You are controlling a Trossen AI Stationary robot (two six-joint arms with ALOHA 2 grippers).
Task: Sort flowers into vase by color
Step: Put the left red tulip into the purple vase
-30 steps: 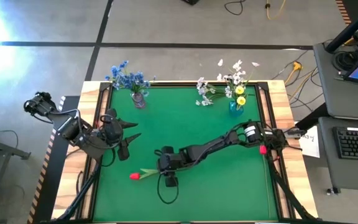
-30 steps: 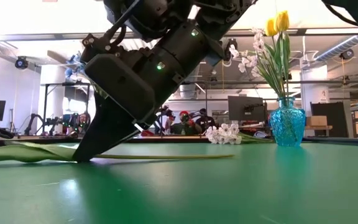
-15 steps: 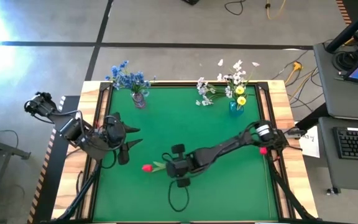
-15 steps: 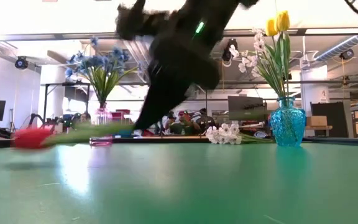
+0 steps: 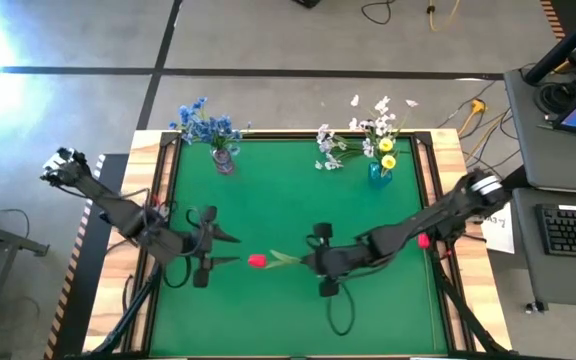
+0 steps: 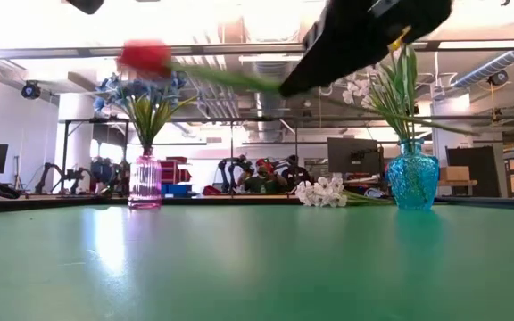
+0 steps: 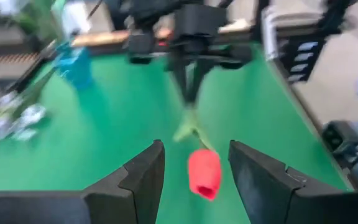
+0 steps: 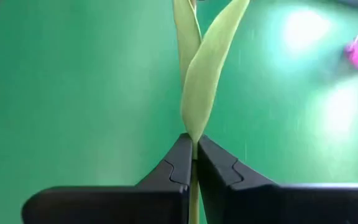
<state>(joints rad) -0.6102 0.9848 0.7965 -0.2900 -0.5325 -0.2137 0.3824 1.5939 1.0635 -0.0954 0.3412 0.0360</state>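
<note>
red tulip (image 5: 257, 261) held by its stem in clamped right gripper (image 5: 313, 262), lifted above green table (image 5: 298, 190), bloom pointing at half-open empty left gripper (image 5: 230, 249), no readable writing

The right gripper (image 5: 308, 262) hangs above the table's (image 5: 268, 190) middle, fingers pinched together. The left gripper (image 5: 230, 250) faces it from the table's left side, fingers parted.

Green mat (image 5: 288, 190) centre open; pink vase (image 5: 223, 160), blue vase (image 5: 379, 171) crowd far edge.
</note>
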